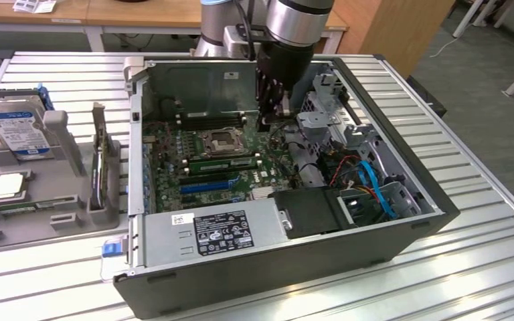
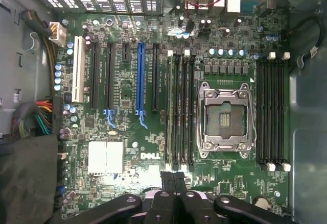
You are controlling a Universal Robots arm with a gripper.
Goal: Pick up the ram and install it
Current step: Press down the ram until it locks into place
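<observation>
Inside the PC case (image 1: pixel 266 274), the ram (image 1: pixel 225 160) lies slotted into the motherboard (image 1: pixel 163 160) beside the CPU socket (image 1: pixel 219 140), apparently installed; the tool (image 1: pixel 270 124) hangs clenched, holding nothing, by its end on the exterior view's right

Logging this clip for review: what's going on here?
A robot arm reaches into the open PC case. Its gripper is shut and low over the motherboard, at the end of the memory slots beside the CPU socket. A green stick that looks like the ram lies along those slots. Whether the gripper touches it can't be told.
</observation>
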